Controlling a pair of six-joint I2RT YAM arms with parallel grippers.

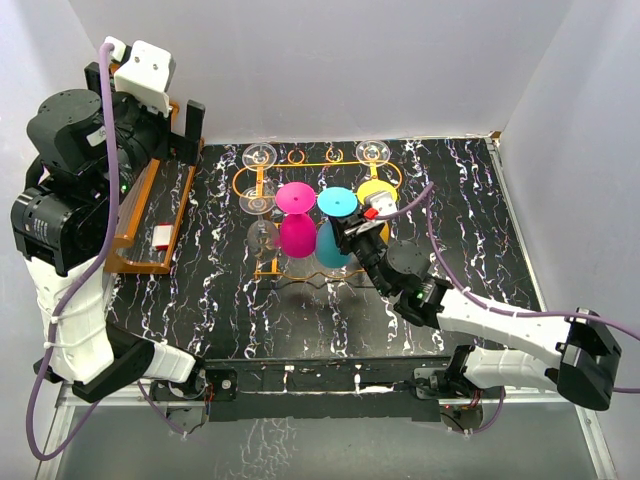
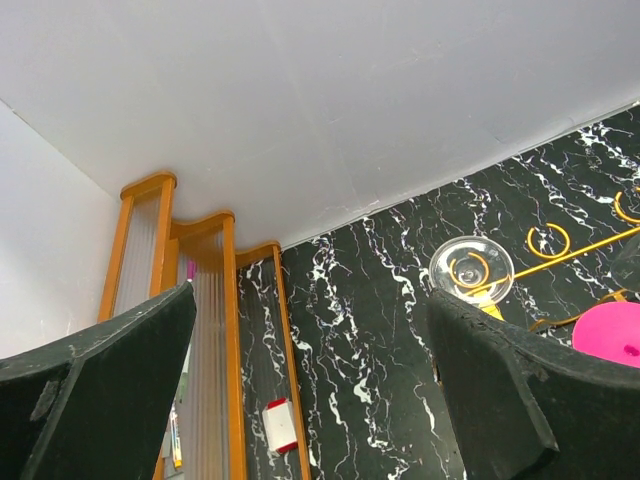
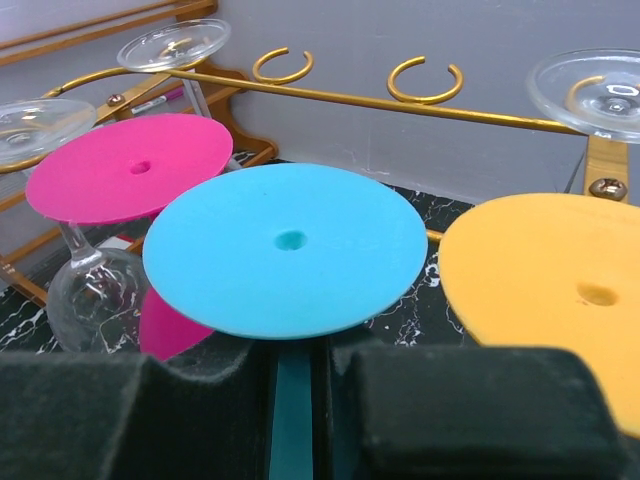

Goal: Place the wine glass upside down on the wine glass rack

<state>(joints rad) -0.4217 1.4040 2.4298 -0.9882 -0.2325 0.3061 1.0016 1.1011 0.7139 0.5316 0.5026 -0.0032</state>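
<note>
Sitting inverted in wine glass rack: blue wine glass.

In the right wrist view the blue glass hides its bowl beneath its own round foot and the right gripper. The yellow glass runs off the right edge. The red-and-white item on the wooden shelf is too small to identify.

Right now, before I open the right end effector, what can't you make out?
Blue wine glass bowl and rim: right wrist view, hidden beneath its own foot and the right end effector.
Whether it is seated on the wine glass rack: top view, its bowl and the end effector cover the contact.
Yellow glass: right wrist view, cut off by the right edge.
</note>
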